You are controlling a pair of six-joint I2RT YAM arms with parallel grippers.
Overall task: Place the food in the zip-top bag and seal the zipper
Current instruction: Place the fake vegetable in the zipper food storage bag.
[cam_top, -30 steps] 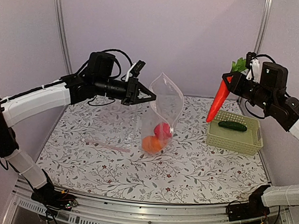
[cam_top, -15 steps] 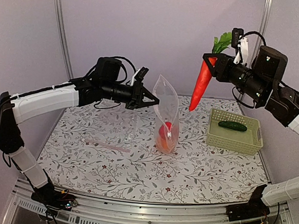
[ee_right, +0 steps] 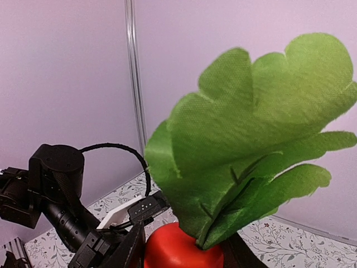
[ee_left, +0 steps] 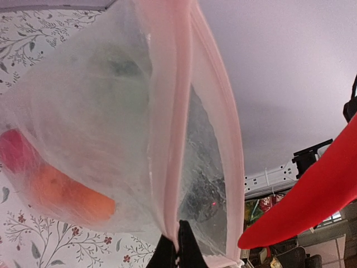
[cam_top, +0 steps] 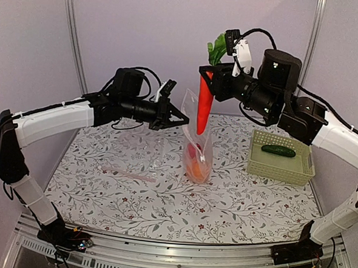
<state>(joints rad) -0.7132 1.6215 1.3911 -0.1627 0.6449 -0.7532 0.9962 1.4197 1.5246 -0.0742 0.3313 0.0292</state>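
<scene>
Lilac walls close in the flower-printed counter point(cam_top: 132, 198) on three sides. From overhead you see the zip-top bag point(cam_top: 197, 153) standing upright near the middle of the counter, a little toward the far edge, its bottom resting on the print. Your left claw point(cam_top: 183, 117) comes at it from the left edge side and your right claw point(cam_top: 208, 78) from the right.

That view also gives you the pale basket point(cam_top: 280, 164) by the right edge, with a dark green cucumber point(cam_top: 278, 150) lying in it.

The left wrist camera shows what the overhead view cannot: the left claw is fully closed, pinching one side of the pink zipper point(ee_left: 178, 111) strip. The bag's mouth gapes beside it. Through the plastic you can make out an orange point(ee_left: 67, 195) at the bottom and a red fruit point(ee_left: 14, 151) touching it.

The same view catches the carrot point(ee_left: 312, 195) outside the bag, beside the open mouth.

The right wrist camera is mostly filled by the carrot's green leaves point(ee_right: 251, 145). It confirms that the right claw stands partly open, with a dark finger on either side of the carrot's red top. Overhead, the carrot hangs tip down from that claw. Its point is at the bag's top edge, but you cannot tell whether it has entered the mouth.
</scene>
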